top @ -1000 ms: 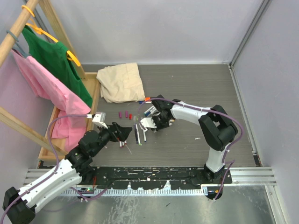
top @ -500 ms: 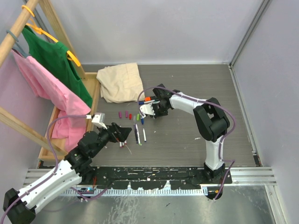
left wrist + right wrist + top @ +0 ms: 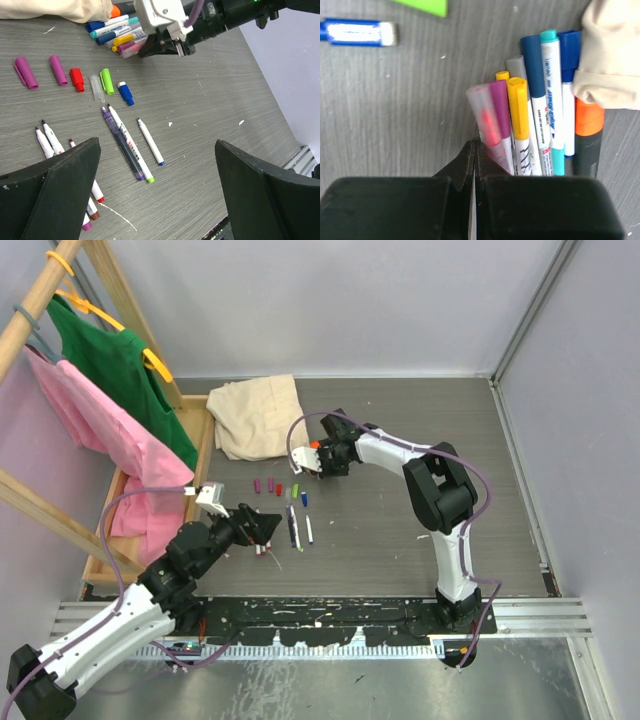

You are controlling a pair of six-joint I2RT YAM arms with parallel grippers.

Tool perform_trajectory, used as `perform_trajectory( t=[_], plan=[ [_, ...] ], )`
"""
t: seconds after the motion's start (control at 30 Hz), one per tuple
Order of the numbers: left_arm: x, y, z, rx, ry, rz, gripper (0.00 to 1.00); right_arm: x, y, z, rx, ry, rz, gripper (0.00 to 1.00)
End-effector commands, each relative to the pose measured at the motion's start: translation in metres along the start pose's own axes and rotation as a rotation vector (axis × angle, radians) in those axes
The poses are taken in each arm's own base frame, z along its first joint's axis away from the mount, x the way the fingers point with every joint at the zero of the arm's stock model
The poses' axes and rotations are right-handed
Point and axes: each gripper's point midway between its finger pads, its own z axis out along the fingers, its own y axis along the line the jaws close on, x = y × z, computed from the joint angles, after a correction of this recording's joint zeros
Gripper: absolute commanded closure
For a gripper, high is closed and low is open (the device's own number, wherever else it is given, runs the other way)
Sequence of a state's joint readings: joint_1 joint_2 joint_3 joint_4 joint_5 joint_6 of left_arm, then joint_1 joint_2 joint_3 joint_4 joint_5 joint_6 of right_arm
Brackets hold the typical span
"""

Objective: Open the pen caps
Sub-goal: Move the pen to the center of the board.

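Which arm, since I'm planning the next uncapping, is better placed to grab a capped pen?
Right. The right end effector, shut, sits at the bunch of capped pens beside the cloth; the left end effector hangs open over already uncapped pens, farther away.

The grey worktop (image 3: 515,465) is lying open rightward; a crumpled beige cloth (image 3: 258,415) is crowding the bundled capped pens (image 3: 116,36) from far left.

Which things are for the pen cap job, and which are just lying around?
For the job:
- capped pens
- pulled-off caps
- bare pens

Just lying around:
- beige cloth
- green shirt
- pink shirt
- wooden rack
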State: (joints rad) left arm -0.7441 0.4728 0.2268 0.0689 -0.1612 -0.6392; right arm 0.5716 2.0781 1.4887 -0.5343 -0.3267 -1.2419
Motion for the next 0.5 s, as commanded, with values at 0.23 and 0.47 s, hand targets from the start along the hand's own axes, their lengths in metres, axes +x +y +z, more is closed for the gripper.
perform_trajectory(
  t=[0.23,0.47],
  plan=[
    [-0.010,-0.004,-0.001,0.015,-0.043,-0.012,0.02,0.005,-0.059,-0.006,0.162,-0.025,0.151,0.92],
    [-0.009,-0.005,0.003,0.015,-0.035,-0.011,0.02,0.014,-0.074,-0.009,0.199,-0.025,0.195,0.89]
  ],
)
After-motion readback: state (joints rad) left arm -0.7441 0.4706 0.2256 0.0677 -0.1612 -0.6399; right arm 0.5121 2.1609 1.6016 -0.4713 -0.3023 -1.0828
